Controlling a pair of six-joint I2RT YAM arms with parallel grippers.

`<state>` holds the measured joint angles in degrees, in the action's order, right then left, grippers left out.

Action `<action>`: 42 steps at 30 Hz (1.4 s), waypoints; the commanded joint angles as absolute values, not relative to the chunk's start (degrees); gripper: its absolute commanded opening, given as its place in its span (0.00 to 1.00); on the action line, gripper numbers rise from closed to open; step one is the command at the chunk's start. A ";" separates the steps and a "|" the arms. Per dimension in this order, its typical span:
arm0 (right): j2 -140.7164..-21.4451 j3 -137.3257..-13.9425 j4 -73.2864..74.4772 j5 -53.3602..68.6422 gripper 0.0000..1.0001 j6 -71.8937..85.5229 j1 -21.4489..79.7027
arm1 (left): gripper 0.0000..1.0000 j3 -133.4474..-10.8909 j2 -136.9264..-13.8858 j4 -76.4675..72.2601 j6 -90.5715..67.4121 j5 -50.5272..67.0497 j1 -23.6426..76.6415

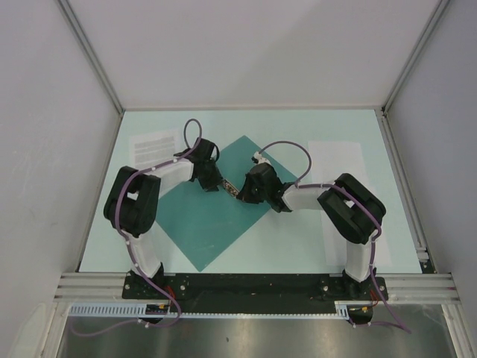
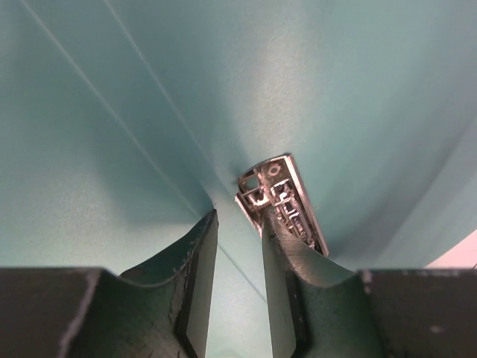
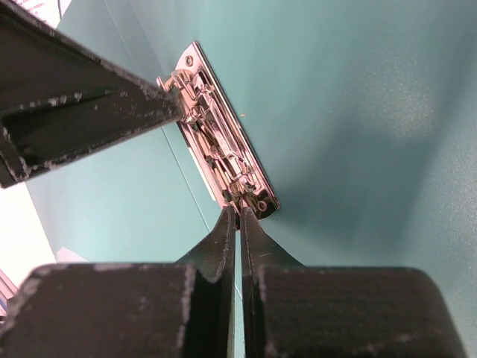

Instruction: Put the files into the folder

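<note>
Both pincers work the clip of the open folder; no sheet is filed yet.
The flat teal-green card folder [image 1: 216, 224] lies open mid-table [image 1: 298, 250]. The left pincer [image 2: 238, 224], slightly parted and empty, sits against one end of the shiny metal spring clip [image 3: 223, 156]. The right pincer [image 3: 238, 212], fully closed, presses the other end. The printed white sheet [image 1: 156, 142] and the blank white sheet [image 1: 335, 160] lie outside the folder. Next, probably, lift the clip and fetch a sheet.

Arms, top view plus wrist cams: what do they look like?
Both match: the left arm and right arm have white links and black joint housings, each with a purple cable looped outside. The left gripper and right gripper are black, with pale scuffs on the finger edges.
</note>
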<state>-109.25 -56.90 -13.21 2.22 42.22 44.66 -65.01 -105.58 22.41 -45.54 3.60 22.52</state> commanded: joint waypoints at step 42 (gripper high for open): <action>-108.54 -43.42 -23.03 21.01 0.00 44.12 45.26 | 0.00 -50.10 -102.75 15.56 -48.60 5.71 30.85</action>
